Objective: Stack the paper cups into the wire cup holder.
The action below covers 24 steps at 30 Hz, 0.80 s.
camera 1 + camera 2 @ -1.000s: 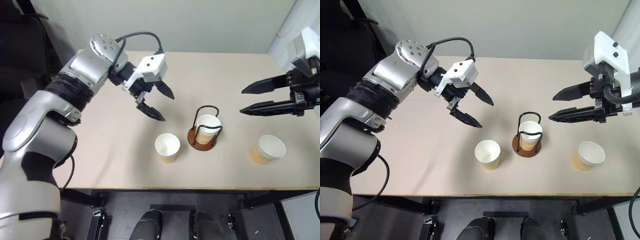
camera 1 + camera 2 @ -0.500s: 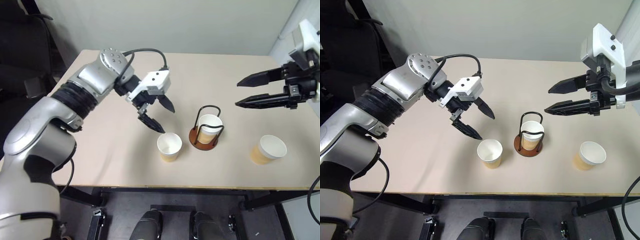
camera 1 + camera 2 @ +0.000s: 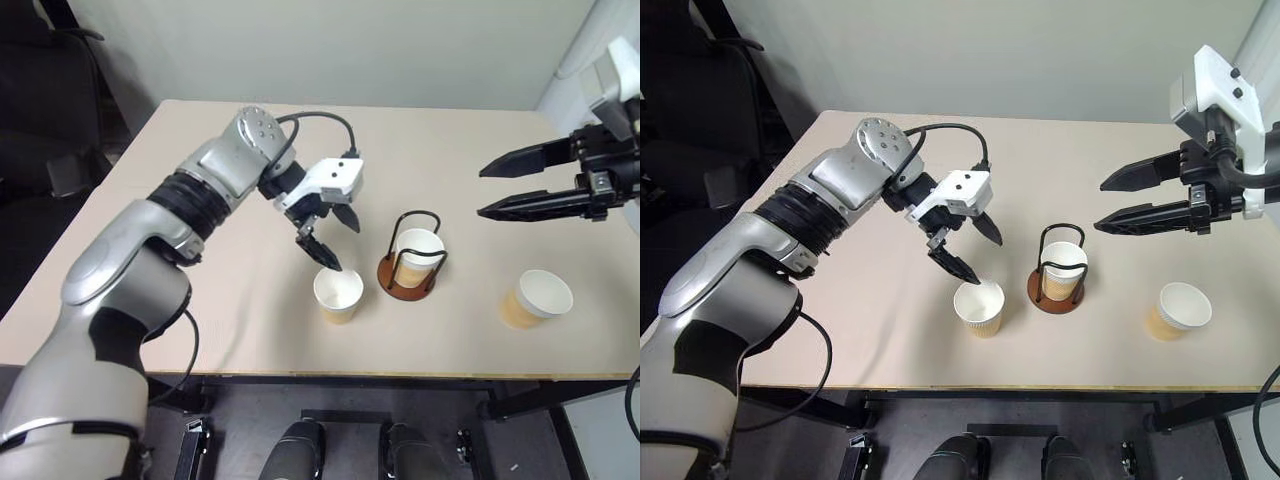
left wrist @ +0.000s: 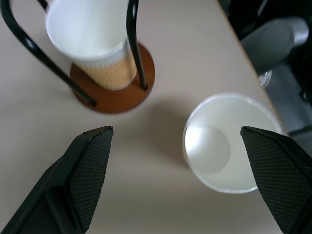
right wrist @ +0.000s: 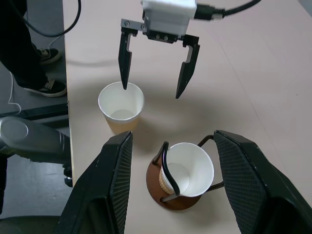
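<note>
Fingers of my left end effector (image 3: 333, 243) stand wide apart and empty, one tip just over the rim of a tan tapered paper cup (image 3: 338, 294) near the desk's (image 3: 200, 300) front edge. Beside it, the black-wire cup holder on its reddish-brown disc (image 3: 408, 266) has a second cup (image 3: 416, 252) inside. My right end effector (image 3: 486, 190) hangs parted and empty above open desk toward the right edge, where a third cup (image 3: 535, 298) sits.
</note>
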Available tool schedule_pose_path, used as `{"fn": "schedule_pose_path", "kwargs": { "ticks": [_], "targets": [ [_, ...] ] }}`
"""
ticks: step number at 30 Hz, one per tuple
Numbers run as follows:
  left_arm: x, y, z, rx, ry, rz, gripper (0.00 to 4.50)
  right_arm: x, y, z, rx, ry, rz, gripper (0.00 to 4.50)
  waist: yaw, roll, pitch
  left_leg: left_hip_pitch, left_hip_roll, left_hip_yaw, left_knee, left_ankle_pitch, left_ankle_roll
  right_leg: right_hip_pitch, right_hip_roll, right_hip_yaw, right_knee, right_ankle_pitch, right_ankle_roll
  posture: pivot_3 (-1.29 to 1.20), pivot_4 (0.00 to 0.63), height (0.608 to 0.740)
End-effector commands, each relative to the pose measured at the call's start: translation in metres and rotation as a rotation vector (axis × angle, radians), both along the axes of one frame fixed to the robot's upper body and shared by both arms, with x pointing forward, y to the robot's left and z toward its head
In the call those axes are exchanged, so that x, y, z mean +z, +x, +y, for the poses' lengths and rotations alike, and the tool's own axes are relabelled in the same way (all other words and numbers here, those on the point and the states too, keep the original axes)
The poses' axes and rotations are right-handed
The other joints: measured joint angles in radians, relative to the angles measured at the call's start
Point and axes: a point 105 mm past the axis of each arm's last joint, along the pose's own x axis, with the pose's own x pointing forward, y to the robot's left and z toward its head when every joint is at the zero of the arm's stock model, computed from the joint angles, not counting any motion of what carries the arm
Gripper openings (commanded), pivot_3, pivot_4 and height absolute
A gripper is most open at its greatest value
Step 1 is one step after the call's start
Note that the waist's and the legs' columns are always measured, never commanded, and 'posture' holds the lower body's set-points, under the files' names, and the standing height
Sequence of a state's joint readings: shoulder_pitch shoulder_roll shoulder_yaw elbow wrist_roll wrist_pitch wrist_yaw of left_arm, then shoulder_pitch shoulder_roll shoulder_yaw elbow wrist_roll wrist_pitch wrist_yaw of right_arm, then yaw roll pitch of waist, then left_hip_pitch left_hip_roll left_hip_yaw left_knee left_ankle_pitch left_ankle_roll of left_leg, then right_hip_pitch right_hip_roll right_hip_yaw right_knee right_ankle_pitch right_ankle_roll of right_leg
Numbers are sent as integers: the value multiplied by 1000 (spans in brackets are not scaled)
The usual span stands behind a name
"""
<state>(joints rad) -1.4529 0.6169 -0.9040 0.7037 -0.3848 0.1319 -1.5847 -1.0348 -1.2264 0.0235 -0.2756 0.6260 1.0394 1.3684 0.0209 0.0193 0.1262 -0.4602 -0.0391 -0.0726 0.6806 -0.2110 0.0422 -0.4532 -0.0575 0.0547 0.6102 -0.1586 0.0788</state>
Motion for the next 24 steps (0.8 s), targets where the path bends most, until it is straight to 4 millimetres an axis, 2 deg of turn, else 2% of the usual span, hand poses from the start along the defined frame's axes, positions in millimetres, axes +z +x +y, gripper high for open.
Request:
{"fn": "schedule_pose_path", "kwargs": {
  "ticks": [1,9,24],
  "targets": [
    [7,-3,0,-38,1,-23,4500,8,-6,-1,7,-10,-24,2618,0,0,0,0,0,0,0,0,0,0,0,0,0,0,0,0,150,740],
    [-8,-10,0,-106,73,-39,4500,7,-8,-3,5,-24,-6,2618,4,0,0,0,0,0,1,-1,1,0,-1,0,0,0,0,0,150,740],
    [-25,-3,-7,-137,100,-76,4500,6,-10,-2,-1,-17,7,2618,4,0,0,0,0,0,1,-3,6,1,0,0,0,1,1,0,150,740]
  ]
}}
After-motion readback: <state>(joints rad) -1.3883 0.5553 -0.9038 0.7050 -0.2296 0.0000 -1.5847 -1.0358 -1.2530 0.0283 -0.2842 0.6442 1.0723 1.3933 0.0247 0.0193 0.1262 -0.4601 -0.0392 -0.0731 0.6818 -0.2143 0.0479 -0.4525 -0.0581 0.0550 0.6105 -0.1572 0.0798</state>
